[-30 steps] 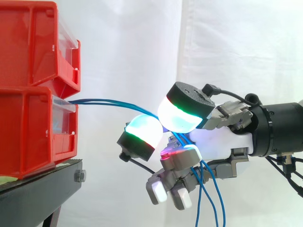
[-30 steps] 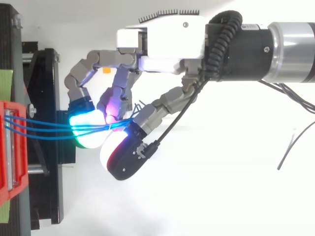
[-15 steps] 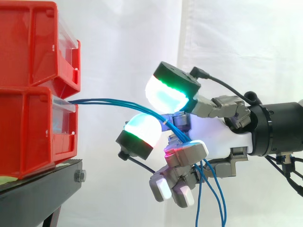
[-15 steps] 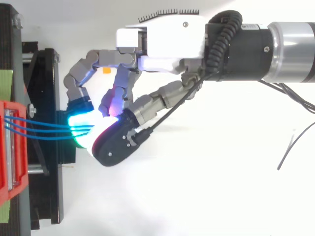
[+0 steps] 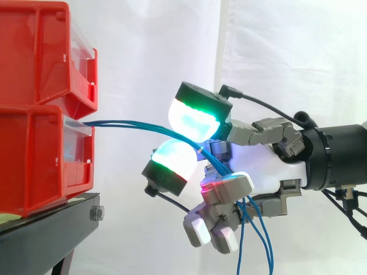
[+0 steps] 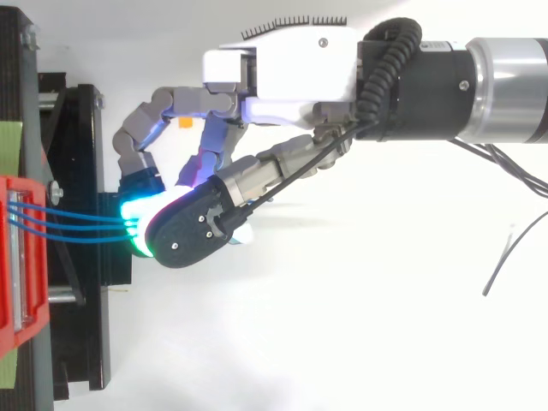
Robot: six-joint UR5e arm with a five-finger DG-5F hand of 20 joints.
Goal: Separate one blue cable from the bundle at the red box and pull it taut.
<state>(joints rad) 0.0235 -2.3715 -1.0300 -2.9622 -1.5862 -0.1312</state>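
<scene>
Several blue cables (image 5: 132, 124) leave the front of the lower red box (image 5: 40, 160) and run right in a slack arc into my hand (image 5: 264, 166). The bundle passes between two glowing cyan-green fingertips, one pad (image 5: 195, 117) above it and the other (image 5: 174, 160) below it. The upper pad sits close over the lower one. Behind them the cables drop through the lower curled fingers (image 5: 226, 192) and hang down. From above, the cables (image 6: 77, 227) lie side by side from the box (image 6: 21, 257) to the hand (image 6: 291, 77), unseparated.
A second red bin (image 5: 40, 51) is stacked on the lower one, both on a black stand (image 5: 46, 229) at the left. A white curtain (image 5: 287, 57) hangs behind. The arm comes in from the right.
The upper pad has lifted off the cables and swung left toward the box, ending above the lower pad. The cables and the rest of the hand have hardly moved.
</scene>
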